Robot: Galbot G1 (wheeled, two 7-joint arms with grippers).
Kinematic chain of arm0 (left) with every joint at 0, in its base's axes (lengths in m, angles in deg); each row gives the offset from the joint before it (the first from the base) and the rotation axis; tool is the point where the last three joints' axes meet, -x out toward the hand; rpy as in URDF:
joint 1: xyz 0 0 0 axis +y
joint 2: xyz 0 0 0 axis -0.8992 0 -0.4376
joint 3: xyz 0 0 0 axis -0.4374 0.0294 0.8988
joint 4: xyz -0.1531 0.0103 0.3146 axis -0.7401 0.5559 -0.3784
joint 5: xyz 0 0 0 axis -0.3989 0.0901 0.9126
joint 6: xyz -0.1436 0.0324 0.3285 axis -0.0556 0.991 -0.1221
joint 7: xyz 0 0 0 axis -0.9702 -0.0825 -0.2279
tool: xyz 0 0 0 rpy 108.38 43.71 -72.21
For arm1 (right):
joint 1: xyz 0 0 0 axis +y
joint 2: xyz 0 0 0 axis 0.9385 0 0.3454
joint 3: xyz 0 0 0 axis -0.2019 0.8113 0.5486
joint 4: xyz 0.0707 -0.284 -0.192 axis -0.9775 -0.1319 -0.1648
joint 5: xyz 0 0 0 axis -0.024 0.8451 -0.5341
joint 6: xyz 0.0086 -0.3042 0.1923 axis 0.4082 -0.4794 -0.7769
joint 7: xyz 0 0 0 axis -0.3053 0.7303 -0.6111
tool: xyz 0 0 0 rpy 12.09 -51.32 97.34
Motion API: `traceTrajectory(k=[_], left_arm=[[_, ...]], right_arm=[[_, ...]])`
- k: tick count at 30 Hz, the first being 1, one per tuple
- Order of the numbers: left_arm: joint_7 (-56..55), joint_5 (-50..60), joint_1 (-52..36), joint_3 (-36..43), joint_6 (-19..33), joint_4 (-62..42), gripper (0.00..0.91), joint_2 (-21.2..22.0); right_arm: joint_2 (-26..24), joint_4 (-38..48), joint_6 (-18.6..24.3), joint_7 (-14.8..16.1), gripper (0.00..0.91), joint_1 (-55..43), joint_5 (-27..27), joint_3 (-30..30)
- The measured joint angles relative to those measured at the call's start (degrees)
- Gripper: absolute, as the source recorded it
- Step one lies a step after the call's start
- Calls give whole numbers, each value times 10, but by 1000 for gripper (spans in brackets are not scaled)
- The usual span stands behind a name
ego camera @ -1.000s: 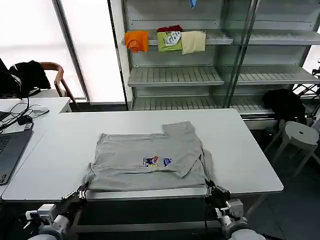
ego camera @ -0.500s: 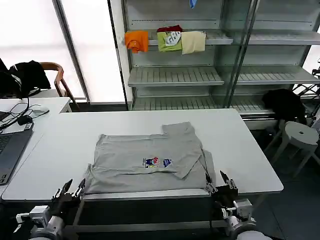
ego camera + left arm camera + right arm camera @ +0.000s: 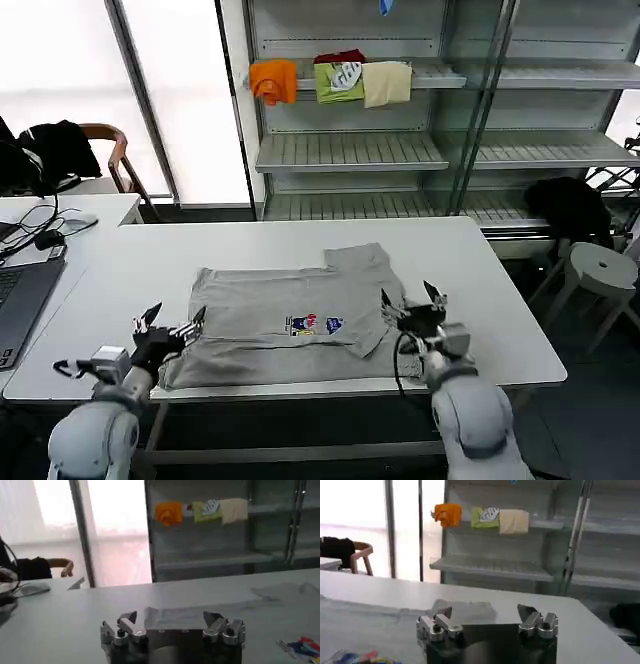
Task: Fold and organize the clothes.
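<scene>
The left gripper (image 3: pixel 170 323) hovers with jaws spread and empty; the grey shirt (image 3: pixel 300 315) lies flat just beside it, toward the table's middle. The right gripper (image 3: pixel 412 297), equally spread, hangs over the shirt's opposite edge, well above the cloth. Uneven pinches risk a skewed, bunched fold.

We note one light grey short-sleeved shirt (image 3: pixel 300 320) lying flat on the white table, partly folded into a rough rectangle near the table's front edge. A small multicoloured print (image 3: pixel 315 324) of red, blue and yellow faces up near the middle of the cloth. One folded flap with a sleeve sticks out at the far right corner, and the front hem lies just beside the table edge.
</scene>
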Motion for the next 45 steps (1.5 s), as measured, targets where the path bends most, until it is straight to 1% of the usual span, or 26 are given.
traceTrajectory(k=[4, 9, 12, 16, 20, 26, 36, 39, 40, 42, 43, 44, 45], left_arm=[[6, 8, -65, 21, 0, -66, 907, -6], [15, 20, -136, 38, -1, -146, 907, -11], [21, 28, -172, 43, -1, -191, 907, -10], [29, 43, -211, 47, -1, -244, 907, -6], [36, 56, -237, 52, -1, -287, 907, -3], [40, 77, -268, 55, -1, -341, 907, -1], [44, 95, -297, 53, -2, -405, 907, -3], [46, 95, -302, 52, -2, -418, 907, -4], [47, 95, -303, 51, -2, -422, 867, -3], [47, 95, -306, 50, -2, -429, 826, -3], [47, 94, -308, 50, -2, -433, 766, -2], [48, 93, -309, 50, -2, -436, 625, -2], [49, 92, -309, 50, -1, -438, 574, -2]], right_arm=[[22, 98, 4, 2, 907, -78, 8, -1], [42, 212, 17, 1, 907, -152, 17, 0], [52, 270, 29, 2, 907, -179, 21, 0], [52, 332, 44, 1, 907, -207, 25, -2], [52, 376, 50, -3, 907, -229, 26, -5], [52, 418, 53, -6, 907, -248, 27, -7], [52, 458, 60, -14, 907, -265, 28, -7], [52, 464, 60, -16, 826, -266, 30, -6], [52, 465, 60, -16, 756, -266, 31, -6], [52, 469, 60, -17, 685, -267, 33, -5], [52, 470, 60, -16, 595, -267, 34, -5], [52, 471, 60, -16, 423, -267, 36, -5], [52, 471, 60, -15, 333, -267, 37, -4]])
